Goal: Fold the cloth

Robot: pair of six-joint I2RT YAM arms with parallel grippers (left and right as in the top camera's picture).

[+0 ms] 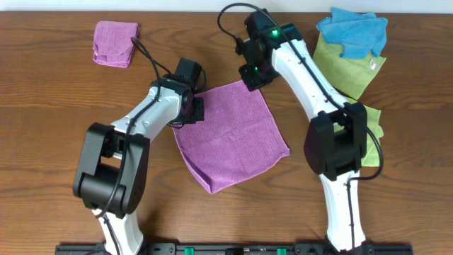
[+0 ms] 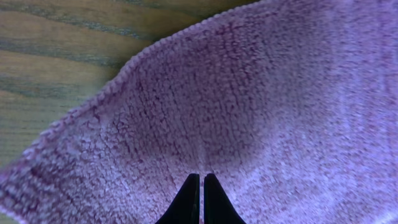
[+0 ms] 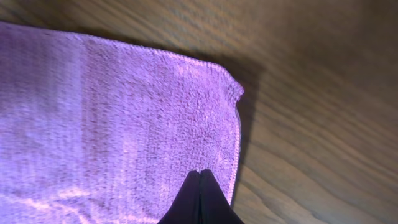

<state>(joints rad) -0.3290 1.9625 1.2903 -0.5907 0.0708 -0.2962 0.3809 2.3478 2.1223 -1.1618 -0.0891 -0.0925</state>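
Note:
The purple-magenta cloth [image 1: 230, 138] lies spread out, roughly square, on the wooden table between the arms. My left gripper [image 1: 192, 110] is at its far left corner. In the left wrist view the fingers [image 2: 200, 176] are shut, with the cloth's pile [image 2: 249, 93] puckering toward the tips. My right gripper [image 1: 253, 81] is at the far top corner. In the right wrist view its fingers [image 3: 200, 172] are shut above the cloth [image 3: 112, 106] just inside its stitched edge. No white tag shows.
A small folded purple pad [image 1: 115, 42] lies at the far left. A blue cloth [image 1: 354, 32] sits on a yellow-green cloth [image 1: 350, 67] at the far right. Another yellow-green cloth [image 1: 374, 127] lies behind the right arm.

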